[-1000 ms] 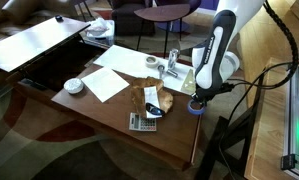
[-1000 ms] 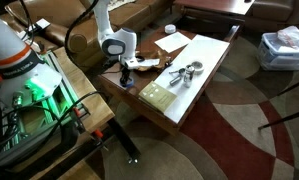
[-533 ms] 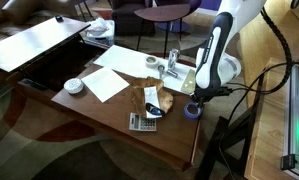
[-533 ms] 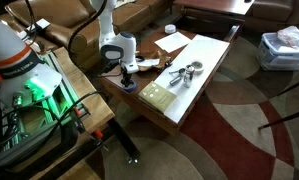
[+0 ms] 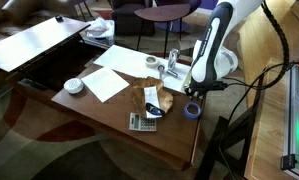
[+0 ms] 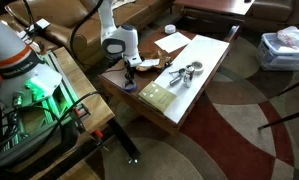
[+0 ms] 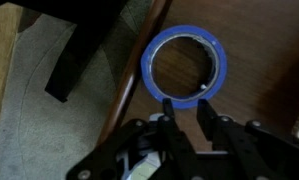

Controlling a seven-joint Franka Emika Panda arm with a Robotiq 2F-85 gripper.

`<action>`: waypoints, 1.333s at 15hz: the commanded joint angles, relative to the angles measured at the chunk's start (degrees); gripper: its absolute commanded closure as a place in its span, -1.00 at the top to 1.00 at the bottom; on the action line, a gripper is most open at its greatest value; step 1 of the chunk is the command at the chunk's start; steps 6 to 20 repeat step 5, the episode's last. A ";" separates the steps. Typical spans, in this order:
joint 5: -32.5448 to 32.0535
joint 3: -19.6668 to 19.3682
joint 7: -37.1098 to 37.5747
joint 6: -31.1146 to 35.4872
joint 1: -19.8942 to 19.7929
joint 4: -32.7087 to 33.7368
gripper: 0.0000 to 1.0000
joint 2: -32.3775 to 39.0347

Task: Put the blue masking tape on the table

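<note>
Inspection of the scene

- Gripper: in the wrist view the two fingers stand apart with a narrow gap between them. Nothing is clamped. The tips lie at the near rim of the ring.
- Blue masking tape: it lies flat on the table, open centre facing up, close to the table's edge, with brown wood showing through the centre.
- In an exterior view the blue masking tape sits at the table's edge nearest the arm, and the gripper hangs just above it.
- Other items on the same top: a white paper sheet, a white bowl, a calculator and a pale tape roll, all well apart from the blue ring.
- No fingertip touches the ring
</note>
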 commanded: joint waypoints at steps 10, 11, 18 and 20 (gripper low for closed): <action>1.97 -2.44 -2.49 7.64 8.19 -9.28 0.37 -12.51; 1.97 -2.44 -2.49 7.64 8.19 -9.28 0.37 -12.51; 1.97 -2.44 -2.49 7.64 8.19 -9.28 0.37 -12.51; 1.97 -2.44 -2.49 7.64 8.19 -9.28 0.37 -12.51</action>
